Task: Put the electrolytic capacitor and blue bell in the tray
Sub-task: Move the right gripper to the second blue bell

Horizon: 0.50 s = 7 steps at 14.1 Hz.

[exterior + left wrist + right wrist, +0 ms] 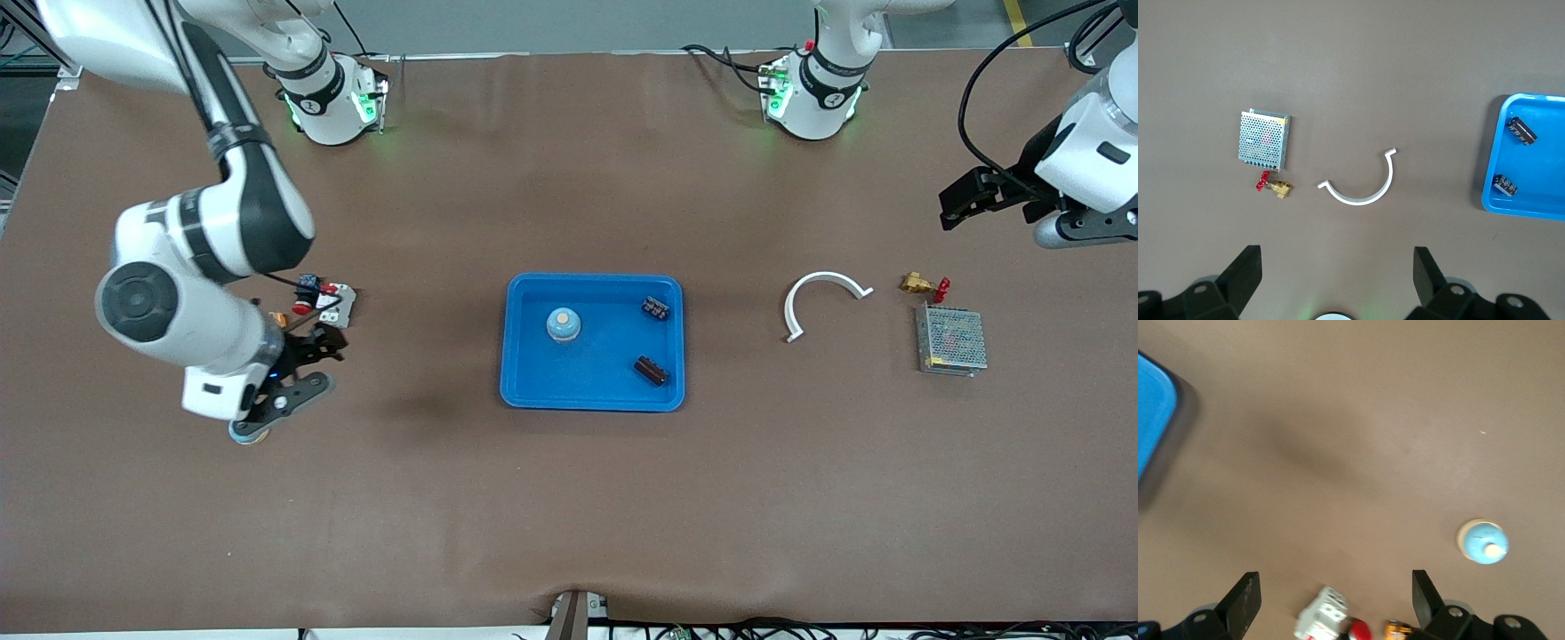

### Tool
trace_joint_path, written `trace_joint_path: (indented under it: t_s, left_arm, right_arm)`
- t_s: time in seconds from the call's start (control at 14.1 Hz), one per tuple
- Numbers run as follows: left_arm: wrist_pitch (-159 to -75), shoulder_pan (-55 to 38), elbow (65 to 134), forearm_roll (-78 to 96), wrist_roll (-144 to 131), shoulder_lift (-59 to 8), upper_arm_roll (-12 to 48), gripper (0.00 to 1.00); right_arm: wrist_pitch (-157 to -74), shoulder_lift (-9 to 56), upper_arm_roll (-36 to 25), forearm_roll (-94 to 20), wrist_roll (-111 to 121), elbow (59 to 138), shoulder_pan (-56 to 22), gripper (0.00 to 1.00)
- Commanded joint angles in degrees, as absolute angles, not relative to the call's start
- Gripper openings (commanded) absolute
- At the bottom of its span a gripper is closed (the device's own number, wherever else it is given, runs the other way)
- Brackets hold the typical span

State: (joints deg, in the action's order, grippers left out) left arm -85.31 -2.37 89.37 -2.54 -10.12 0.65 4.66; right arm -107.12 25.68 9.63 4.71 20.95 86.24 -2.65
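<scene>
Second blue bell (pixel 244 434) on table, nearest the front camera, partly under right hand (pixel 298 369); that hand hovers over it, fingers spread wide, empty. Tray (pixel 524 356) mid-table holds one blue bell (pixel 563 324) and two dark electrolytic capacitors (pixel 657 308), (pixel 651 370), one of the latter nearer the camera. Small white switch block with red button (pixel 329 298) near right hand. Toward left arm's end: white curved strip (pixel 822 298), brass valve (pixel 920 284), metal mesh box (pixel 951 340). Left hand (pixel 987 197) hangs above table, wide open, empty.

Right arm hides most of a seemingly blue bell (pixel 247 434).
</scene>
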Motion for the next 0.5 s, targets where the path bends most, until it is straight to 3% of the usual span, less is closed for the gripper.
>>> trace_joint_path:
  t_s: [0.0,0.43]
  left_arm:
    - [-85.08,-2.55,89.12,-1.84,-9.67,0.70,4.57,1.00]
    - [-85.17,-2.20,89.12,-1.76,-9.58,0.70,4.57,1.00]
  right_arm:
    - [-107.05,27.06,10.63,5.89,26.79,85.78,0.87,1.00]
    - [-115.73,32.68,10.46,5.80,45.93,85.78,7.98,1.00]
